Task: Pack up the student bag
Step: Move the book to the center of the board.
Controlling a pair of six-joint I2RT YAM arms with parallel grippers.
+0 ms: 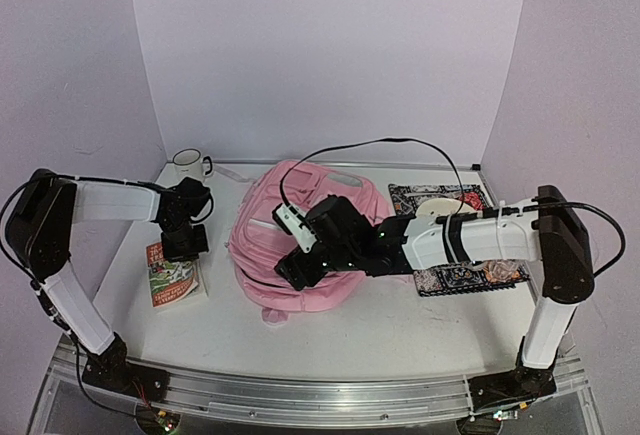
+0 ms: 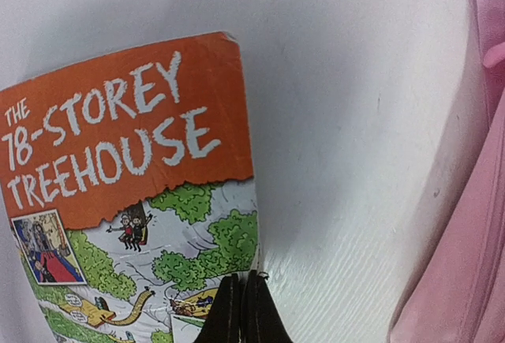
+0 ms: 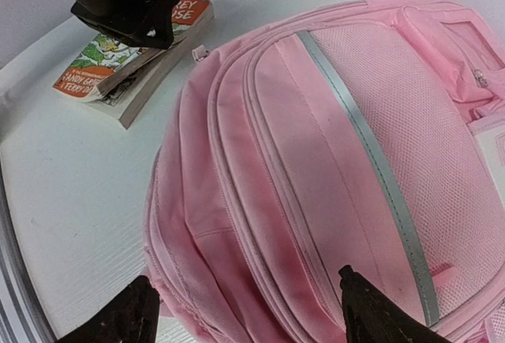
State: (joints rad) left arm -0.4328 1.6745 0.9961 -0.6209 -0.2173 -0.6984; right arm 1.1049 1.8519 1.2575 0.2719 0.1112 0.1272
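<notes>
Soft, floppy pink backpack [image 1: 262, 223] lay mid-surface [image 1: 400, 327]; likely light, best gripped at a seam or strap. Right claw [image 3: 254, 305] gaped wide above it; left claw [image 2: 241, 300], beside it, pinched a book [image 2: 134, 169].

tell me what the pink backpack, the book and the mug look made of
Student bag: soft matte woven fabric, with a mesh panel and a shiny grey strip; it sags.
Paperback book: paper pages, thin printed card cover that curls up.
Mug: white, dark rim, perhaps enamel or ceramic; too small to tell.
</notes>
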